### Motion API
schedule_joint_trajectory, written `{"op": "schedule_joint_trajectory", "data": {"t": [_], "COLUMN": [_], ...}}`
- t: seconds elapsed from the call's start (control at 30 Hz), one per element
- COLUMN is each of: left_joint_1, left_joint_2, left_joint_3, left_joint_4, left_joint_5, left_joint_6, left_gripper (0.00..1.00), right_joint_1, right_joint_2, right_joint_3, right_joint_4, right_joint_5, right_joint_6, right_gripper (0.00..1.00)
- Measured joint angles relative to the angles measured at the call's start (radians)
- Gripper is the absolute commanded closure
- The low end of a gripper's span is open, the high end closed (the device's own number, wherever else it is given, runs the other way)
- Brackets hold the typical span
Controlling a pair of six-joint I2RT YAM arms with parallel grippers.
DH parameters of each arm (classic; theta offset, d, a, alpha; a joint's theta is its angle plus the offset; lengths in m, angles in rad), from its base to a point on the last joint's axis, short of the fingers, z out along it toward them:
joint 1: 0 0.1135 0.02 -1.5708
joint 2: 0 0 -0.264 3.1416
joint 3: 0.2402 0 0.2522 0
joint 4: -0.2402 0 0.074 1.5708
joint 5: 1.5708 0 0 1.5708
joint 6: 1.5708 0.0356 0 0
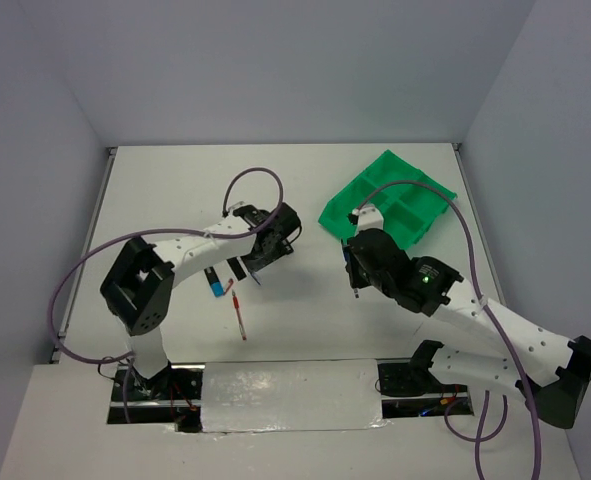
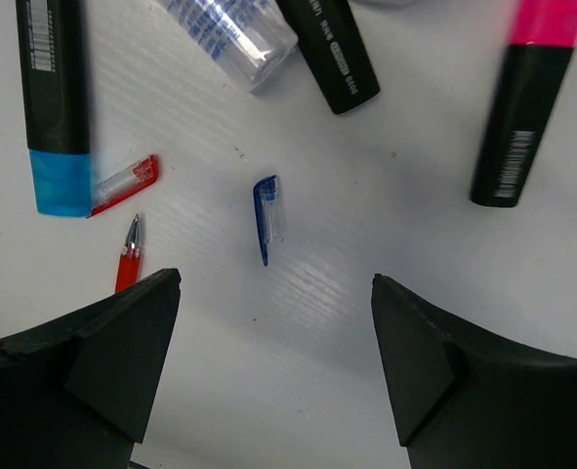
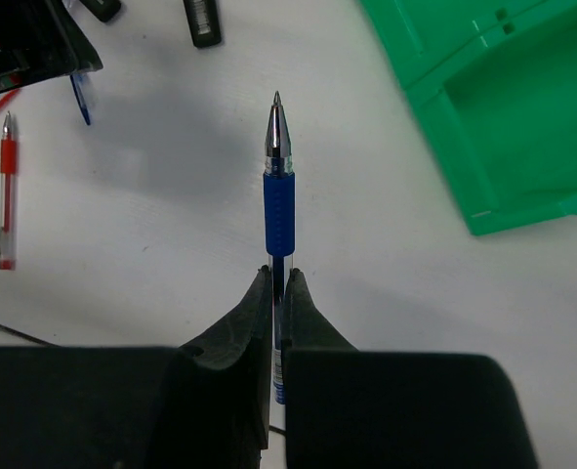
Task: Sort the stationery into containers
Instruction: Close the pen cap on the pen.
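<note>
The right gripper (image 3: 276, 278) is pinched tight on the barrel of a blue pen (image 3: 277, 200), tip pointing away from the wrist. It sits just beside the left edge of the green tray (image 3: 503, 117), outside the compartments. The left gripper (image 2: 273, 293) stands wide apart with nothing between its fingers, well to the left of the tray, above a loose blue pen cap (image 2: 267, 217). Near that cap, equally far from the tray, lie a red pen (image 2: 129, 259), a red cap (image 2: 127, 183), a blue-ended highlighter (image 2: 54, 107), a pink-ended highlighter (image 2: 522, 107) and a clear tube (image 2: 234, 34).
</note>
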Motion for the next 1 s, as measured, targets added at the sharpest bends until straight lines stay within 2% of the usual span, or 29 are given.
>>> {"op": "schedule_joint_trajectory", "data": {"t": [0.1, 0.2, 0.23, 0.27, 0.8, 0.87, 1.0], "left_joint_1": [0.0, 0.002, 0.005, 0.008, 0.068, 0.069, 0.072], "left_joint_2": [0.052, 0.068, 0.069, 0.069, 0.098, 0.103, 0.111], "left_joint_3": [0.012, 0.014, 0.014, 0.013, -0.061, -0.069, -0.097], "left_joint_4": [-0.024, -0.029, -0.027, -0.023, 0.099, 0.109, 0.124], "left_joint_5": [0.013, 0.021, 0.025, 0.031, 0.091, 0.096, 0.108], "left_joint_6": [-0.022, -0.04, -0.04, -0.042, -0.009, -0.009, -0.011], "left_gripper": [0.11, 0.18, 0.25, 0.26, 0.31, 0.36, 0.37], "right_joint_1": [0.0, 0.0, 0.0, 0.0, 0.0, 0.0, 0.0], "right_joint_2": [-0.001, -0.001, -0.001, -0.002, 0.004, 0.011, 0.019], "right_joint_3": [-0.017, -0.023, -0.025, -0.029, -0.054, -0.054, -0.054], "right_joint_4": [0.001, 0.007, 0.012, 0.019, 0.044, 0.045, 0.045], "right_joint_5": [-0.005, -0.02, -0.026, -0.031, -0.08, -0.084, -0.089], "right_joint_6": [-0.003, -0.007, -0.009, -0.011, -0.045, -0.048, -0.052], "right_gripper": [1.0, 1.0, 1.0, 1.0, 1.0, 1.0, 1.0]}}
